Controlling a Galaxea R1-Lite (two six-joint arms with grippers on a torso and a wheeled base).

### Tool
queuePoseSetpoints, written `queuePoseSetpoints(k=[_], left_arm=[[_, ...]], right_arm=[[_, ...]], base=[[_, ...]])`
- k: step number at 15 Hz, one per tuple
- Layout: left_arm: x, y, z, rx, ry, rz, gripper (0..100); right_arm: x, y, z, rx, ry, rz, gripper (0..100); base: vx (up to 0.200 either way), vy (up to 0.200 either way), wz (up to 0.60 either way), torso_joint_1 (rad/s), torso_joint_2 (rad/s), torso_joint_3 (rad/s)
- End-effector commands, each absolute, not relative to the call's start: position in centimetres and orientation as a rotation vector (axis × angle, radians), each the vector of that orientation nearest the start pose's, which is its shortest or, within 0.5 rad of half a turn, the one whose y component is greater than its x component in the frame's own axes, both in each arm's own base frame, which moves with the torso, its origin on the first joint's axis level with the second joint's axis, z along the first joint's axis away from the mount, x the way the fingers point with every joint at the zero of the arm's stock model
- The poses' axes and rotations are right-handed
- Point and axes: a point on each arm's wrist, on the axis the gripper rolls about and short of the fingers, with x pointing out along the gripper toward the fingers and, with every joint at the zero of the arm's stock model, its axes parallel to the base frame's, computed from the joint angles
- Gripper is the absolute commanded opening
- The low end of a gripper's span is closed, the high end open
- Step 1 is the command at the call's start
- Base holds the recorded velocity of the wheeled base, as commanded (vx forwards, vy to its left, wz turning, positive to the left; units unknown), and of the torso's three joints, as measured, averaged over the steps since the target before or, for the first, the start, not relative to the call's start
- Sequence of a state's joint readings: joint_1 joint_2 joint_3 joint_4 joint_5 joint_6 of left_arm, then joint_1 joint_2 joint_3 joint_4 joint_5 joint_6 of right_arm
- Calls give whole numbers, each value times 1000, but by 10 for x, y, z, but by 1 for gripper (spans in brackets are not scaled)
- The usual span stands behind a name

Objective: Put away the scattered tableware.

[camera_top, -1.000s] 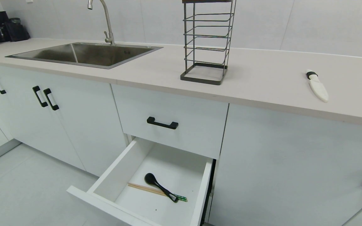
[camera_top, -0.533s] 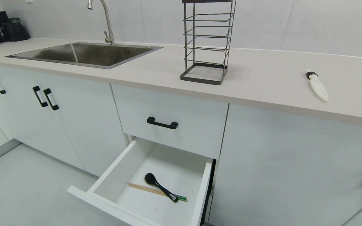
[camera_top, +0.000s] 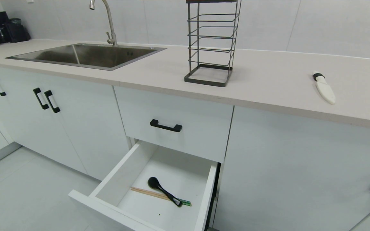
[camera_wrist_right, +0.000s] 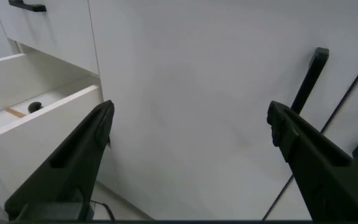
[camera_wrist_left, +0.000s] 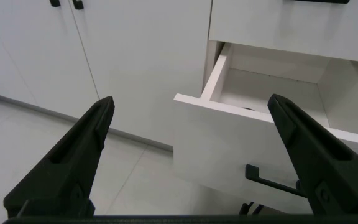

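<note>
Evidently nothing has shifted: left claw (camera_wrist_left: 188,106) and right claw (camera_wrist_right: 191,112) gape wide, empty, spoon (camera_top: 164,191) and chopsticks (camera_top: 146,192) lie in the open drawer (camera_top: 108,179) at lower centre, while the knife (camera_top: 324,88) at right awaits stowing.

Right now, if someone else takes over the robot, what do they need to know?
Left gripper: open, holding nothing, in front of the open drawer.
Right gripper: open, holding nothing, facing the cabinet door beside it.
Done: black spoon and chopsticks lie in the drawer.
To do: white utensil on the counter needs putting away, then likely close the drawer.
</note>
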State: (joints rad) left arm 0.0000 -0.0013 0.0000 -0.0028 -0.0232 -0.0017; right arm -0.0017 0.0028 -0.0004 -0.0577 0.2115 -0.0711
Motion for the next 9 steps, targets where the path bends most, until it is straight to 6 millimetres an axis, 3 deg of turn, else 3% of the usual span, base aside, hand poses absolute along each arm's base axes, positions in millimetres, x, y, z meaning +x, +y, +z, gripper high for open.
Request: queuePoseSetpoints(k=[1, 7, 9], left_arm=[[-23, -1, 76, -1, -3, -23, 100], [-23, -1, 76, -1, -5, -25, 100], [-23, -1, 76, 0, -5, -25, 100]], right_arm=[[-23, 5, 81, -75, -65, 208, 100], [-23, 3, 82, 24, -55, 139, 100], [-23, 0, 77, 32, -14, 11, 100]], base=[[0, 0, 0, 0, 0, 0], [0, 0, 0, 0, 0, 0], [0, 0, 0, 0, 0, 0]])
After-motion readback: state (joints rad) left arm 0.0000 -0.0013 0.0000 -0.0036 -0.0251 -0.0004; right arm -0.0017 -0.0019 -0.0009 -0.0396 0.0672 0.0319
